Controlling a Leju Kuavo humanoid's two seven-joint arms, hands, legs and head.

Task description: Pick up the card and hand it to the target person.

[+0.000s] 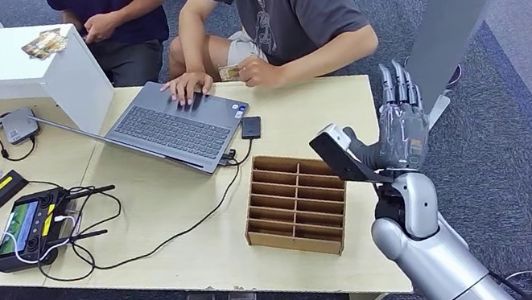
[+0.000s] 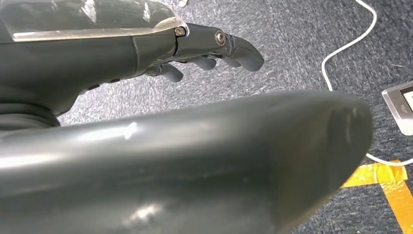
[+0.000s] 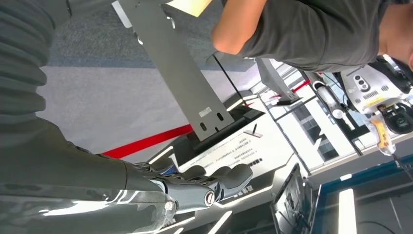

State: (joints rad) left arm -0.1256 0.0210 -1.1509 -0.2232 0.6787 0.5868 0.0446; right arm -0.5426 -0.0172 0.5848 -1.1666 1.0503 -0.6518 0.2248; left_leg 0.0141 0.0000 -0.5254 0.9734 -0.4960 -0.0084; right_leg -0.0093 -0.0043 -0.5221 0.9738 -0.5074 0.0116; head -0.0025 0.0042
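Head view shows the right hand (image 1: 401, 127) raised, fingers (image 1: 399, 87) straight and apart, holding nothing. The card (image 1: 229, 73) is far beyond them, in the person's hand (image 1: 259, 72). Picking seems not begun; next, reaching toward it. Left hand (image 2: 146, 58) hangs, fingers loosely curled, empty.

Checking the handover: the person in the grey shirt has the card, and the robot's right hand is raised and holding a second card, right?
Not quite. In the head view the person does hold the card, but the raised right hand is empty, fingers straight.
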